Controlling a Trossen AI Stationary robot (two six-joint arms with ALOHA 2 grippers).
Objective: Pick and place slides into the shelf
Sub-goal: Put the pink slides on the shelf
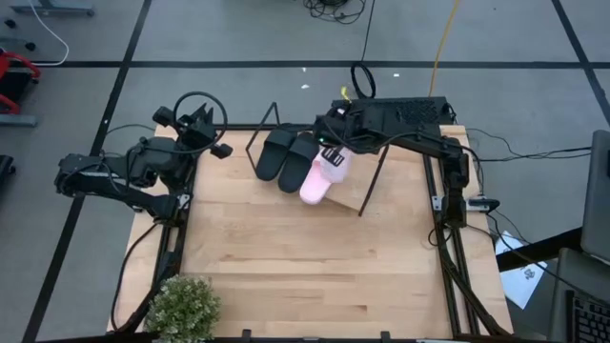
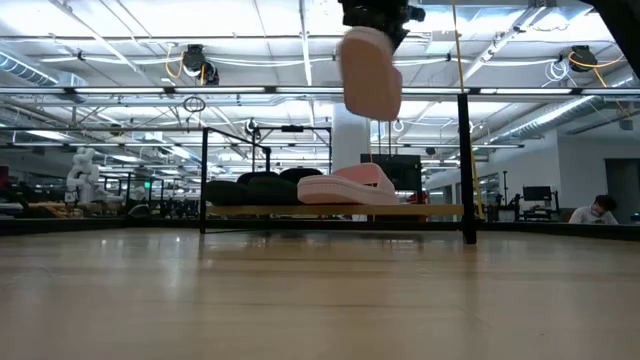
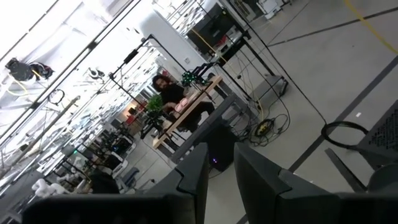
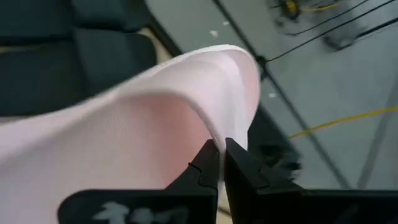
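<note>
Pink slide (image 2: 371, 72) hangs long axis vertical above shelf (image 2: 335, 210); right gripper (image 4: 221, 163) pinches its strap, arm reaching toward 9 o'clock. Left gripper (image 3: 219, 169) slightly parted, empty.

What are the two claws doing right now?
Left gripper: open, empty, parked at the table's left edge.
Right gripper: shut on a pink slide above the shelf.

We see a small bushy green potted plant (image 1: 182, 306) at the near left corner of the light wooden tabletop (image 1: 305, 257). A yellow cable (image 1: 444, 38) and black cables (image 1: 334, 9) trail across the grey floor beyond the table. Far off in the room, we make out a seated person (image 3: 166, 93) at a wooden desk (image 3: 186, 112).
</note>
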